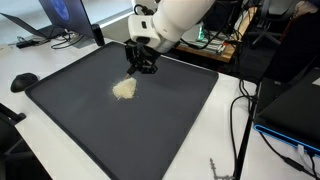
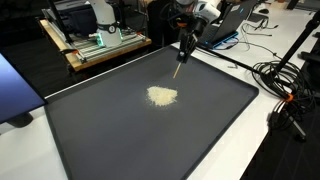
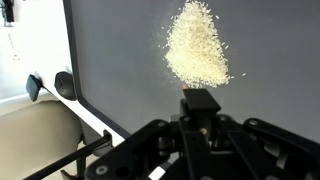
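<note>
A small pile of pale grains (image 1: 124, 89) (image 2: 163, 96) (image 3: 197, 50) lies near the middle of a large dark mat (image 1: 170, 120) (image 2: 120, 140) (image 3: 120, 50). My gripper (image 1: 143, 68) (image 2: 184, 45) (image 3: 200, 100) hangs just above and behind the pile, shut on a thin stick-like tool (image 2: 179, 68). The tool points down toward the mat, and its tip stands just short of the pile's far edge. In the wrist view the dark flat tips of the closed jaws sit right below the grains. What kind of tool it is I cannot tell.
A black rounded object (image 1: 23, 82) (image 3: 62, 85) sits off one corner of the mat on the white table. Cables (image 1: 240, 120) (image 2: 285, 90) run along one side. A laptop (image 1: 60, 20) and a wooden board with electronics (image 2: 100, 40) stand behind the mat.
</note>
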